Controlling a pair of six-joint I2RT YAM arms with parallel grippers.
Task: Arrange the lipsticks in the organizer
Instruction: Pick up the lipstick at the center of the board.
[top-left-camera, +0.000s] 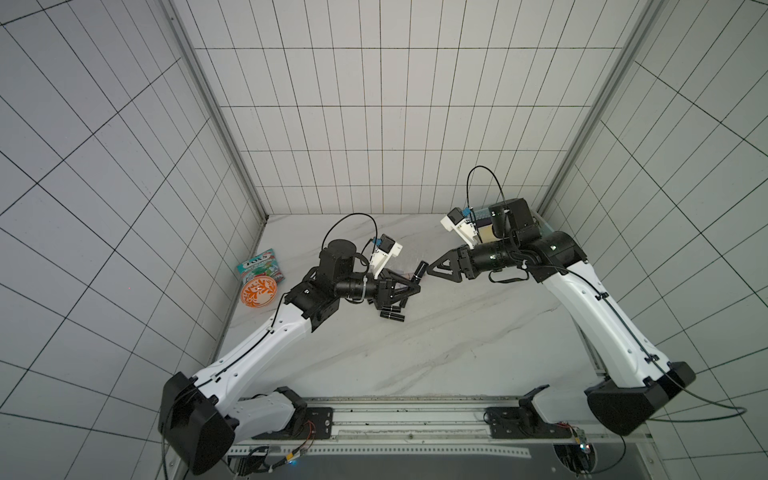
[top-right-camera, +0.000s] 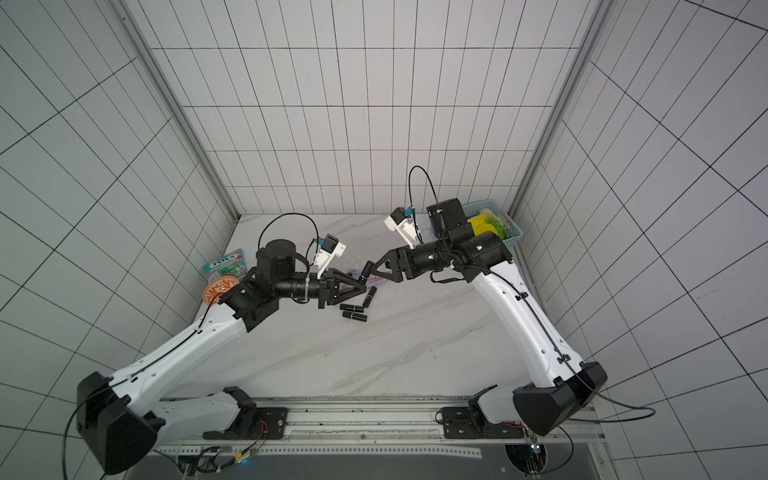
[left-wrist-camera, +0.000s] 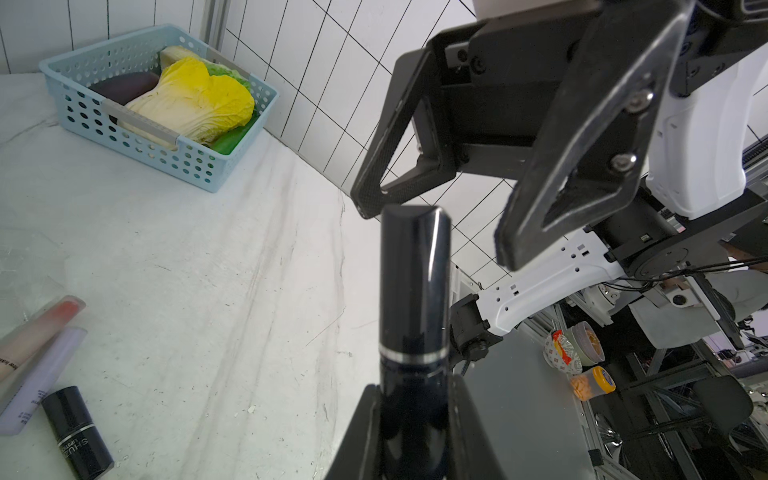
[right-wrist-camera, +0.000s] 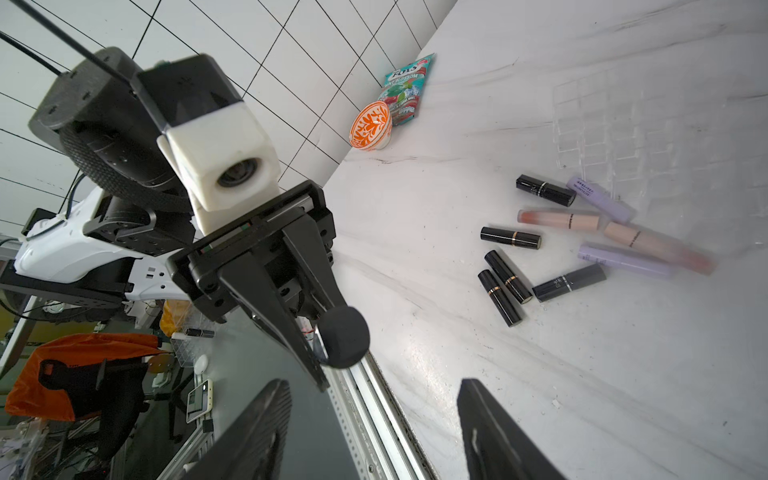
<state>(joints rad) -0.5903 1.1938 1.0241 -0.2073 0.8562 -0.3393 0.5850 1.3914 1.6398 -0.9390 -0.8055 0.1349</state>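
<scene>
My left gripper (left-wrist-camera: 415, 386) is shut on a glossy black lipstick (left-wrist-camera: 415, 299), held above the table with its free end pointing at my right gripper (right-wrist-camera: 374, 382). In both top views the held lipstick (top-left-camera: 420, 270) (top-right-camera: 365, 270) sits between the two arms. My right gripper is open and holds nothing; the lipstick's round end (right-wrist-camera: 345, 336) shows just beyond its fingertips. On the table lie several loose black lipsticks (right-wrist-camera: 511, 237), two lilac ones (right-wrist-camera: 600, 199) and two pink ones (right-wrist-camera: 559, 219). The clear organizer (right-wrist-camera: 623, 124) stands just beyond them.
A light blue perforated basket (left-wrist-camera: 137, 141) with cabbage and other vegetables sits in the far right corner. An orange patterned bowl (top-left-camera: 257, 293) and a candy packet (top-left-camera: 261, 266) lie by the left wall. A metal rail (top-left-camera: 374, 415) runs along the table's front edge.
</scene>
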